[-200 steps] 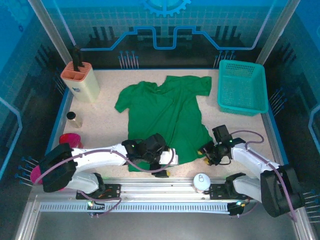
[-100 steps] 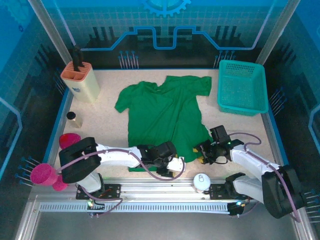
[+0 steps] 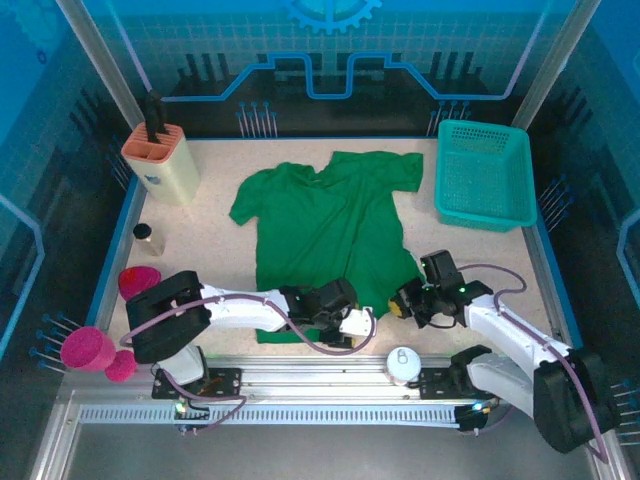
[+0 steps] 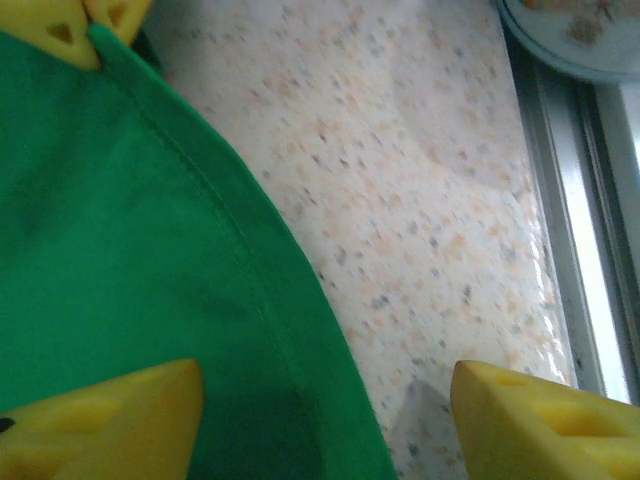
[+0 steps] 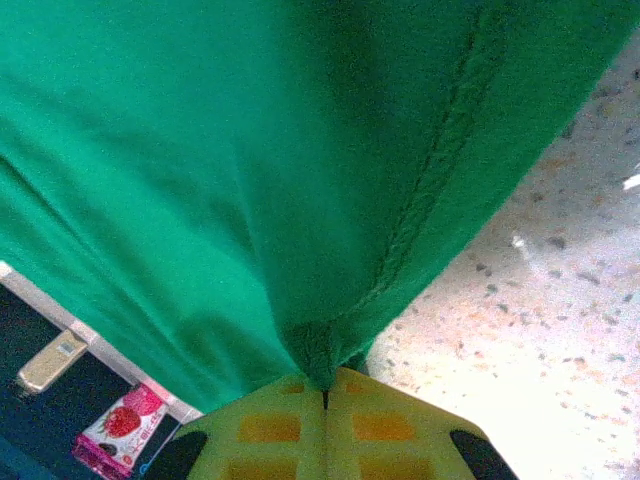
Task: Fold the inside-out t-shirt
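Two arms: the left gripper (image 3: 352, 325) lay at the near hem of the inside-out t-shirt (image 3: 325, 230); the right gripper (image 3: 402, 307) sat at its near right corner.
Shirt position: one, green, spread flat on the table (image 3: 215, 265), collar toward the far side, near the basket (image 3: 485, 175) but apart from it.
Left pincer: released; in the left wrist view its yellow fingers (image 4: 110, 420) stood wide apart, one over cloth, one over bare table, with the hem running between them.
Right pincer: clenched on the shirt; in the right wrist view its fingers (image 5: 270, 430) met, with a gathered hem corner pinched between them.
Hidden or cut off: the left arm covered part of the near hem; yellow tips (image 4: 75, 25) touched the hem at the frame corner, and whose they were could not be told; collar detail was too small to read.
Counts: one teal basket, one cream holder (image 3: 160, 160), one small jar (image 3: 148, 237), one pink dish (image 3: 138, 280), one pink cup (image 3: 85, 350), one white round object (image 3: 402, 362).
Change from a second before: the left gripper stood farther right along the hem; the pink cup, then behind the left arm, was in sight.
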You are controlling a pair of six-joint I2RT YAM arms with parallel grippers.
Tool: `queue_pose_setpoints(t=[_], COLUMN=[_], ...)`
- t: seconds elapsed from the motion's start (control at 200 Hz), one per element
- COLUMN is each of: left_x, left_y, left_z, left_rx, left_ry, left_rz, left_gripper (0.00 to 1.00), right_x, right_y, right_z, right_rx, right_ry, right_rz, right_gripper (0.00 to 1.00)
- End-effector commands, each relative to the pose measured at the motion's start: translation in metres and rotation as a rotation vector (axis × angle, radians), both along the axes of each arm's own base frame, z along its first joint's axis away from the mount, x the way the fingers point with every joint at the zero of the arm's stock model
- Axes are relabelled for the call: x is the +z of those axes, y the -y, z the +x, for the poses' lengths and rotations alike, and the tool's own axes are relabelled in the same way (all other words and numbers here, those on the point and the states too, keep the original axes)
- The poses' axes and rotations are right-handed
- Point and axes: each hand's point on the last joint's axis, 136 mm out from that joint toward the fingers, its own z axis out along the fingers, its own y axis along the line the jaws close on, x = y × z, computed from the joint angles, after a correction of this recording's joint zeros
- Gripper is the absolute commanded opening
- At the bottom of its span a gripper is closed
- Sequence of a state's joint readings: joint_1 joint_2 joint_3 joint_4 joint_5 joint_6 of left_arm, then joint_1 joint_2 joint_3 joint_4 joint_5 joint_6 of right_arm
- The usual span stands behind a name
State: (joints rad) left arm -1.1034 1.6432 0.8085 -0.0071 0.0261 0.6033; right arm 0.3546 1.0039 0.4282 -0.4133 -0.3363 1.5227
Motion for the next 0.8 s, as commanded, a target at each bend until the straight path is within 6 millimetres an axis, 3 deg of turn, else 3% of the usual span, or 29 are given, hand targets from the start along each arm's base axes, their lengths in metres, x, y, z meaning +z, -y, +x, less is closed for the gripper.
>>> queue_pose_setpoints(t=[0.0,0.23,0.345,0.455,0.585,0.655,0.716,0.791], left_x=[0.025,0.024,0.019,0.014,0.009,0.009,0.009,0.009], left_y=[0.031,0.047,0.041,0.031,0.024,0.026,0.034,0.040], left_z=[0.018,0.036,0.045,0.053,0.056,0.053,0.039,0.036], left_rx=[0.074,0.167,0.239,0.317,0.369,0.369,0.303,0.296], left_ry=[0.016,0.028,0.049,0.071,0.071,0.047,0.010,0.024], left_rz=[-0.153,-0.219,-0.218,-0.213,-0.212,-0.233,-0.241,-0.241], left_gripper=[0.70,0.71,0.69,0.58,0.57,0.65,0.90,0.92], right_x=[0.017,0.029,0.036,0.042,0.048,0.052,0.056,0.060], right_y=[0.001,-0.007,-0.008,-0.007,-0.010,-0.011,-0.012,-0.012], right_z=[0.004,0.014,0.020,0.025,0.031,0.034,0.037,0.039], right_rx=[-0.010,-0.030,-0.059,-0.083,-0.116,-0.132,-0.142,-0.152], right_ry=[0.016,0.036,0.060,0.074,0.084,0.092,0.099,0.108], right_rz=[-0.029,0.005,0.016,0.016,0.045,0.062,0.069,0.068], right_gripper=[0.04,0.00,0.00,0.00,0.00,0.00,0.00,0.00])
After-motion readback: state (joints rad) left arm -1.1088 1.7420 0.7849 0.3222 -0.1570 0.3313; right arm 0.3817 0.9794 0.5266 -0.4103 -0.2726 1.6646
